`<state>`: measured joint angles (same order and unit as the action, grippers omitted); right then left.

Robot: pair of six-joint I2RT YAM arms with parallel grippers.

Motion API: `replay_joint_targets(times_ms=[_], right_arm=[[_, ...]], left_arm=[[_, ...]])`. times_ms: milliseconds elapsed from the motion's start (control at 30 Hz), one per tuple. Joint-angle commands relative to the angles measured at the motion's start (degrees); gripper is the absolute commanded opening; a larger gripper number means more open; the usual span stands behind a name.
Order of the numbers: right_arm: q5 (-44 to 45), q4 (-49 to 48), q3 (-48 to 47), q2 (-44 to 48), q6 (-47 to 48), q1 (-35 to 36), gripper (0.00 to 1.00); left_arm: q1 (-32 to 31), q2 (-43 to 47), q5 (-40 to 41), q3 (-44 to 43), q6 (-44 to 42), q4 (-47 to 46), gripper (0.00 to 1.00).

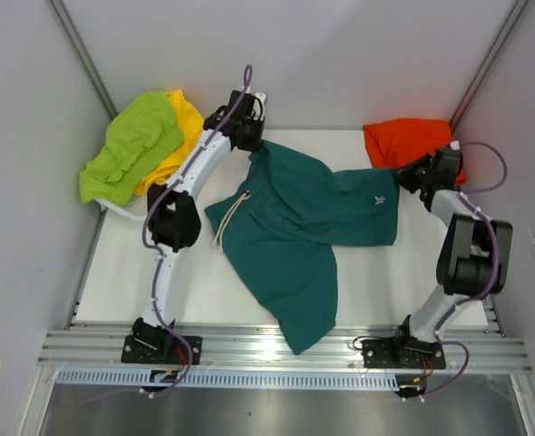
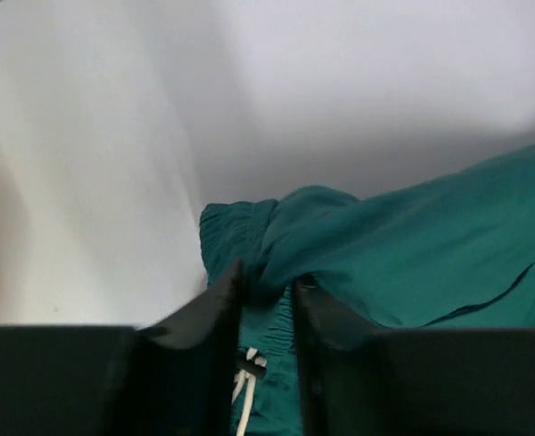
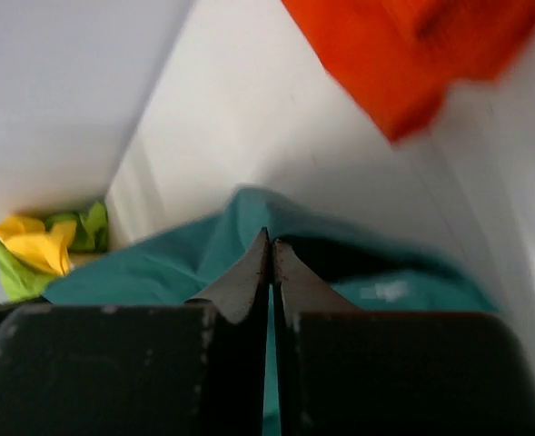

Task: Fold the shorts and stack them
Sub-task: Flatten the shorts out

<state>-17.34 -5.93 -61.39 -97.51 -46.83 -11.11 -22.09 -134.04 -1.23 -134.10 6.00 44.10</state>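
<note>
- The left gripper [image 2: 267, 280] sits nearest the lens. Its jaws are a narrow slit apart, with a fold of the teal shorts [image 1: 312, 218] in the gap; whether it truly grips cannot be told.
- The right gripper [image 3: 269, 238] has its jaws pressed together above the teal fabric at that garment's right edge. Any cloth pinched there is hidden.
- The teal shorts lie rumpled mid-frame on the table [image 1: 131, 282], unfolded, one leg trailing toward the bottom edge.
- The orange shorts [image 1: 403, 141] are bunched at upper right.
- The lime green shorts [image 1: 131, 145] overlap the yellow shorts [image 1: 187, 123] at upper left.
- Likely an early stage: nothing is folded or stacked, so nearly everything remains.
</note>
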Motion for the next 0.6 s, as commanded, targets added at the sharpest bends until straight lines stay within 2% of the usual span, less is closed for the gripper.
replay_joint_targets(times_ms=[0,67,133,200,267,333,367,467,567], right_arm=[[0.7,-8.6,-11.3,-8.0,-1.2,1.2,0.0],[0.0,-10.7,-18.0,-14.4,-1.3,2.2,0.0],[0.9,-10.5,-23.7,-17.6,-1.3,3.1,0.32],[2.0,-9.4,-26.3,-19.6,-0.9,3.5,0.56],[5.1,-6.7,-27.7,-19.2,0.4,3.8,0.7],[8.6,-3.7,-28.6,-17.2,1.9,4.1,0.99],[9.7,-0.8,-28.4,-16.2,3.6,4.3,1.0],[10.2,-0.4,-25.3,-11.3,6.1,4.8,0.99],[9.7,0.6,-19.6,-5.7,9.3,6.0,0.98]], left_arm=[[4.1,-0.2,0.7,-5.0,2.4,-4.5,0.33],[6.4,1.7,1.0,-0.8,5.3,-8.9,0.66],[7.6,3.2,0.3,2.5,7.1,-11.6,0.99],[7.9,6.0,-0.1,5.2,7.2,-14.8,0.99],[7.9,8.1,0.9,8.0,7.2,-16.5,0.99],[7.9,11.1,0.5,9.5,6.9,-17.3,0.99],[7.9,12.0,0.0,9.6,6.8,-17.4,0.99],[7.7,15.5,-3.6,12.6,6.1,-16.2,0.99],[6.0,19.9,-4.2,19.3,5.3,-15.2,0.99]])
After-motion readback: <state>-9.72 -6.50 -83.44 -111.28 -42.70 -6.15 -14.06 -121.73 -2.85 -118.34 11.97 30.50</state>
